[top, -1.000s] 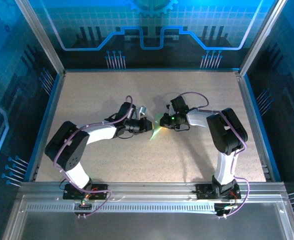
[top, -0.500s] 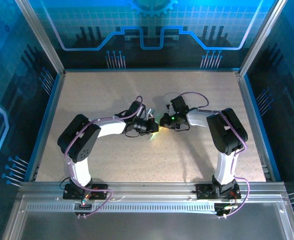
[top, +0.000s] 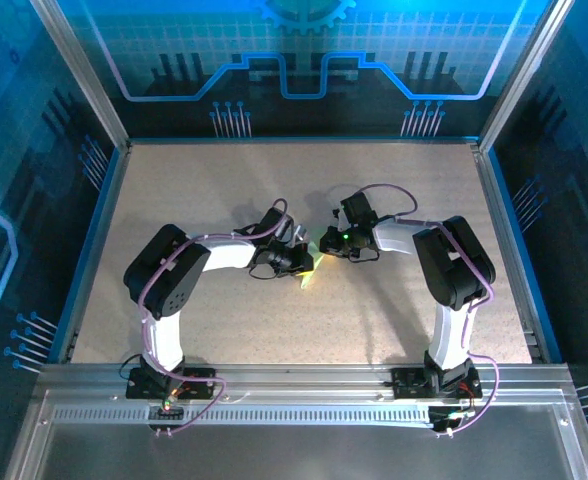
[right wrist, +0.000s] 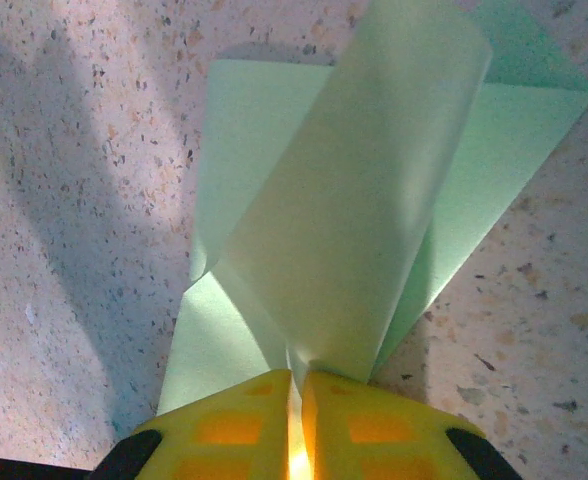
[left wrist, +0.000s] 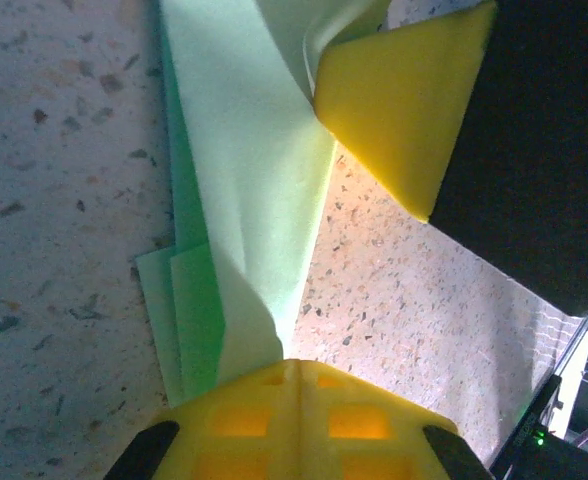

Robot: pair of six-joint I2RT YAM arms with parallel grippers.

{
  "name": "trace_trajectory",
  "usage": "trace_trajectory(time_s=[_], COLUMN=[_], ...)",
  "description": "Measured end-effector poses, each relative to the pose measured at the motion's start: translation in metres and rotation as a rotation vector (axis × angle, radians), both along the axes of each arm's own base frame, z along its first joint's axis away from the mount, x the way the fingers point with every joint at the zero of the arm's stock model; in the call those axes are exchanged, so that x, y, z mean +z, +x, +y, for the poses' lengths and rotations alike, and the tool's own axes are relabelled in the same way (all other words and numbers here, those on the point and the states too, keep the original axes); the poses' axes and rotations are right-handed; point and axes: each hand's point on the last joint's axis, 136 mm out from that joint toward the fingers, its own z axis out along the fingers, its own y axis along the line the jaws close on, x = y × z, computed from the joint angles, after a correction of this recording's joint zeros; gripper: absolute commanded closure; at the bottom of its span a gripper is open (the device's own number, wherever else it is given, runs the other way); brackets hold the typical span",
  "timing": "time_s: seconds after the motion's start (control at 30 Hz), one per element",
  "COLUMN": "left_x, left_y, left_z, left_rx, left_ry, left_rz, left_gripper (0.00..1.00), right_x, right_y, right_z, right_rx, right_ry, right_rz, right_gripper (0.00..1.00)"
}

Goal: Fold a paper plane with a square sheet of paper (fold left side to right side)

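Note:
The pale green paper (top: 312, 268) lies mid-table, part folded into layers with a narrow end. In the right wrist view a flap of the paper (right wrist: 354, 220) curls upward, and my right gripper (right wrist: 296, 378) is part open around its lower end. My right gripper (top: 331, 243) sits just right of the sheet. My left gripper (top: 302, 262) comes in from the left, its fingers shut together. In the left wrist view its tips (left wrist: 292, 365) rest on the folded paper (left wrist: 244, 200); whether paper is between them I cannot tell. A right fingertip (left wrist: 404, 110) touches the sheet's far end.
The speckled beige table (top: 204, 190) is boxed in by a blue frame, with metal posts at the back corners (top: 124, 145). A slotted rail (top: 294, 410) runs along the near edge by the arm bases. Both forearms meet over the table's middle.
My left arm has come down, bringing its shut gripper onto the paper. The right gripper has stayed in place with the flap between its fingers.

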Motion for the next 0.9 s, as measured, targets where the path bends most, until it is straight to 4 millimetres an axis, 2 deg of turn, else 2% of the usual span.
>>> trace_trajectory(time_s=[0.4, 0.6, 0.7, 0.8, 0.9], left_x=[-0.01, -0.011, -0.012, -0.012, -0.012], left_y=[0.0, -0.001, -0.002, -0.003, -0.01], left_z=[-0.001, -0.001, 0.0, 0.001, 0.008], left_rx=[-0.001, -0.014, -0.028, -0.045, -0.054], left_ry=[0.021, 0.046, 0.054, 0.069, 0.087], left_rz=[0.02, 0.013, -0.001, -0.027, -0.043], left_gripper=[1.0, 1.0, 1.0, 1.0, 1.0], right_x=[0.001, 0.011, 0.033, 0.065, 0.082], right_y=[0.0, -0.001, -0.003, -0.006, -0.015], right_z=[0.002, 0.002, 0.001, -0.001, -0.003], right_rx=[0.003, 0.005, 0.002, -0.001, -0.009], right_ry=[-0.006, 0.005, 0.031, 0.067, 0.102], right_rz=[-0.001, -0.013, -0.052, -0.118, -0.156], right_gripper=[0.85, 0.85, 0.85, 0.85, 0.85])
